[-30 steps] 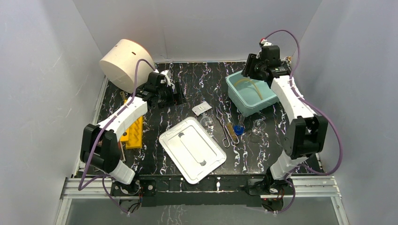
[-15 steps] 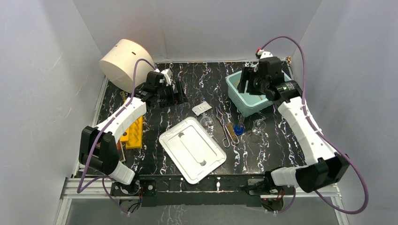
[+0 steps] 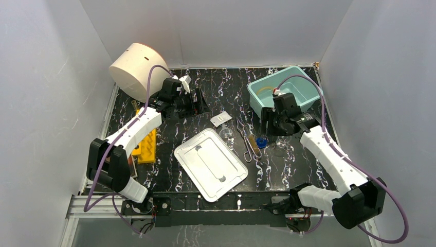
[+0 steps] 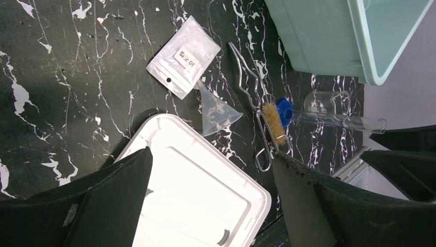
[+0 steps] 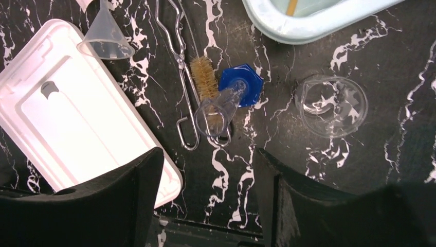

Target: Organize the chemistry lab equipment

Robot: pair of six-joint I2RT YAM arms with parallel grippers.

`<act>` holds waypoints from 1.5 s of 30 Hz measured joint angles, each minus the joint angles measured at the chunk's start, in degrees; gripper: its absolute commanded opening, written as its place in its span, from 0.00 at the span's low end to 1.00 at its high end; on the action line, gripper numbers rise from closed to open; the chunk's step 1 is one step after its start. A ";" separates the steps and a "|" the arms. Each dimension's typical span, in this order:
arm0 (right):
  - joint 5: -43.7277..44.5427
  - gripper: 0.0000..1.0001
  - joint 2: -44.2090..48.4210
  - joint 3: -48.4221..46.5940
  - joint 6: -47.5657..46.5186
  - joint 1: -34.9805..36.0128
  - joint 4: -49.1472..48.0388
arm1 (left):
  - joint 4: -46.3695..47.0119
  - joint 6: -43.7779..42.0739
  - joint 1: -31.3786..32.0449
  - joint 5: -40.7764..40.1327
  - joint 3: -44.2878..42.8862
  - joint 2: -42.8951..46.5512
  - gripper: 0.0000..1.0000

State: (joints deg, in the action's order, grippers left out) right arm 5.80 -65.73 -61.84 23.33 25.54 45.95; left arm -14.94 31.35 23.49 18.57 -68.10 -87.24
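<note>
My right gripper (image 3: 266,125) is open and empty, hovering over a clear test tube (image 5: 218,110) that stands in a blue cap (image 5: 241,85). Its fingers (image 5: 139,195) straddle bare table just in front of the tube. Beside the cap lie thin metal tongs (image 5: 177,51), a tan brush (image 5: 204,77), a clear funnel (image 5: 105,36) and a clear beaker (image 5: 331,105). A white packet (image 4: 183,56) lies behind the funnel. Tan tubing (image 3: 266,90) lies in the teal bin (image 3: 303,103). My left gripper (image 3: 199,101) is open and empty at the back left, above the table.
The bin's white lid (image 3: 211,163) lies flat at the front centre. A big white cylinder (image 3: 136,69) lies at the back left corner. A yellow rack (image 3: 146,145) sits at the left edge under my left arm. White walls enclose the table.
My right arm has swung from above the teal bin forward and down to the blue cap and test tube. My left arm has barely moved.
</note>
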 measured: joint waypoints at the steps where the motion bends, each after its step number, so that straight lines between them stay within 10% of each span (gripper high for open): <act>1: -0.11 0.68 -0.11 1.20 0.33 0.00 -1.22 | 0.04 0.13 0.02 0.13 -0.02 0.00 0.86; 22: 5.07 0.38 -6.43 3.67 -6.86 0.07 -14.03 | 0.17 1.05 0.26 1.01 -0.02 0.00 0.86; 45: 4.76 0.40 -6.51 2.54 -6.80 0.09 -11.58 | 0.17 1.01 0.26 1.05 -0.02 0.00 0.86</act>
State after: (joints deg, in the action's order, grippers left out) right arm 10.57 -72.25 -59.31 16.53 25.63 34.37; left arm -14.76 32.36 23.75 19.62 -68.12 -87.24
